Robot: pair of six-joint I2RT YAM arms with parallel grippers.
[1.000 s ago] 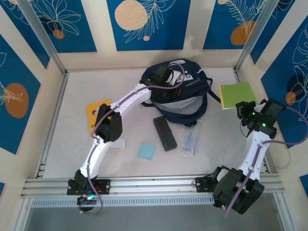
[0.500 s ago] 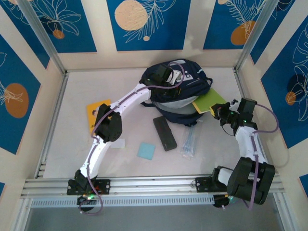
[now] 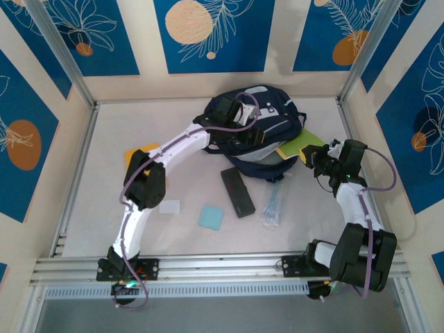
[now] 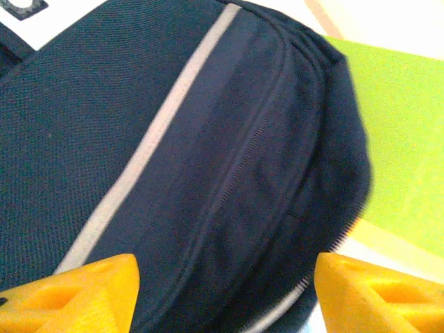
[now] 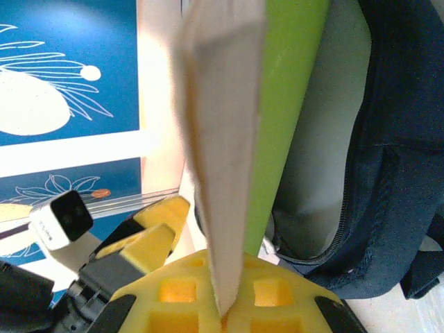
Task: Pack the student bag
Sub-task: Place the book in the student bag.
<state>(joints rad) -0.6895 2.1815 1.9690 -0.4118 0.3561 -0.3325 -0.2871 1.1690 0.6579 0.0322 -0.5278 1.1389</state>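
Note:
The student bag (image 3: 267, 114), navy with grey stripes, lies at the back middle of the table. My left gripper (image 3: 254, 134) hovers over its top with the yellow fingertips (image 4: 76, 288) spread wide, nothing between them but the navy fabric (image 4: 208, 139) below. My right gripper (image 3: 316, 159) is shut on a green book (image 3: 300, 147), whose far end reaches the bag's right side. In the right wrist view the book (image 5: 277, 104) stands edge-on in my right gripper (image 5: 225, 305), beside the bag's grey-lined opening (image 5: 326, 139). The green cover (image 4: 402, 132) also shows past the bag's edge.
On the table in front of the bag lie a black case (image 3: 237, 191), a clear packet of pens (image 3: 274, 202), a light blue square (image 3: 211, 217) and a white card (image 3: 169, 206). An orange book (image 3: 137, 154) lies left, under the left arm.
My right arm swung left, carrying the green book from the right wall to the bag's side. My left gripper went from shut on the bag's top to open.

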